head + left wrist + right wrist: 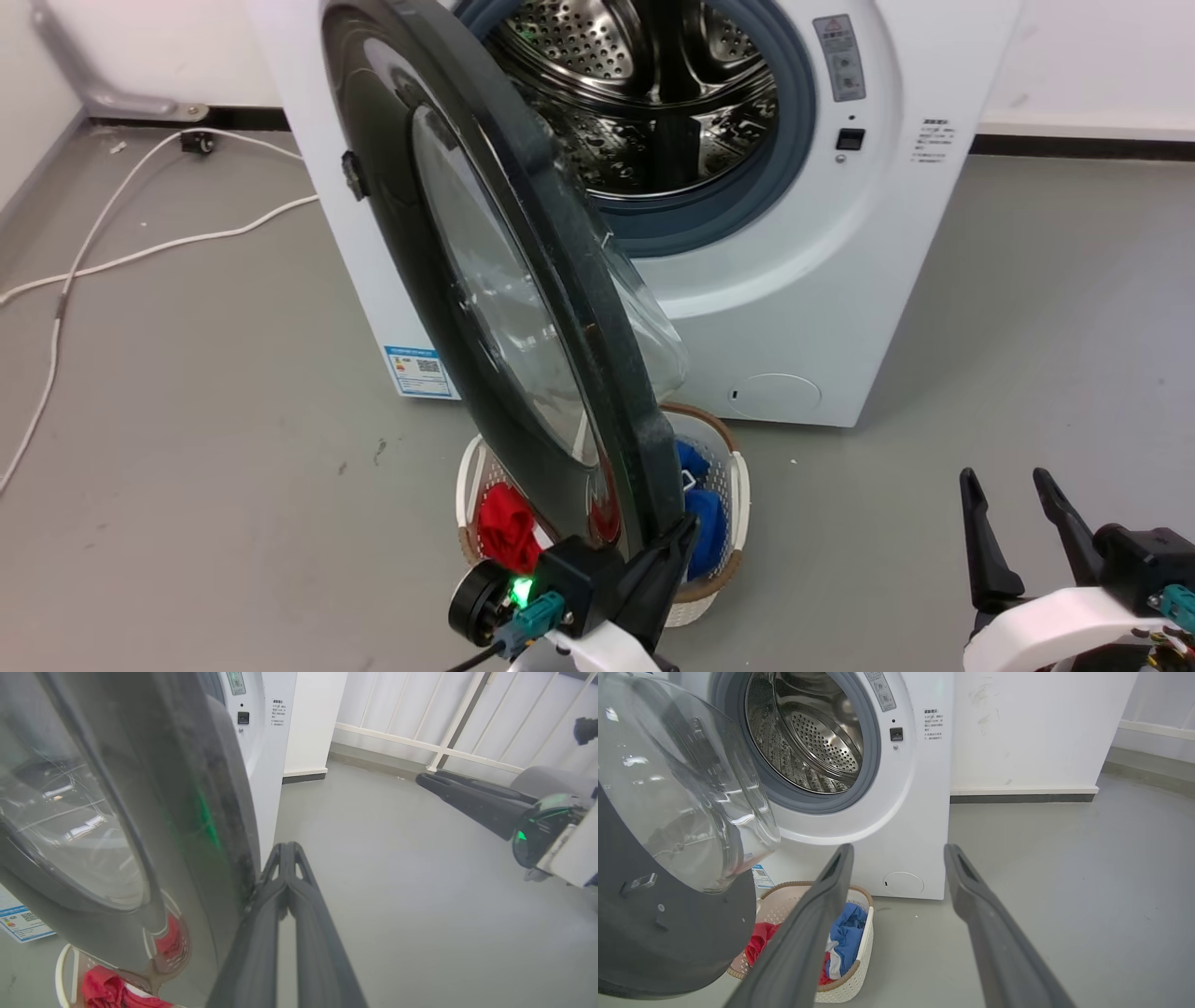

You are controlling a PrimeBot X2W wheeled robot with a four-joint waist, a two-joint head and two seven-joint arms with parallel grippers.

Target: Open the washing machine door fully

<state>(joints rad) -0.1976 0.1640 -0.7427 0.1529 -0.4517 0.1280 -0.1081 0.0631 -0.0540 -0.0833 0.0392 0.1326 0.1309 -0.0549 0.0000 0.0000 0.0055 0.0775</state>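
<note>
Viewing from head camera, locate washing machine door (523, 308) swung out from washing machine (840, 308), edge toward lens. Note laundry basket (739, 485) on floor beneath door rim, with red cloth (504, 532) and blue cloth (705, 523) inside, partly hidden behind door. Find left gripper (286, 851) with fingers pressed together, tips against door's lower rim. Find right gripper (1008, 485) with fingers spread, empty, well clear. Expect drum (644, 84) top cut off by frame edge.

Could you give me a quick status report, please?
Left tool shut, tips on edge of washing machine door. Right tool open, clear. Door part open; laundry basket beneath.
</note>
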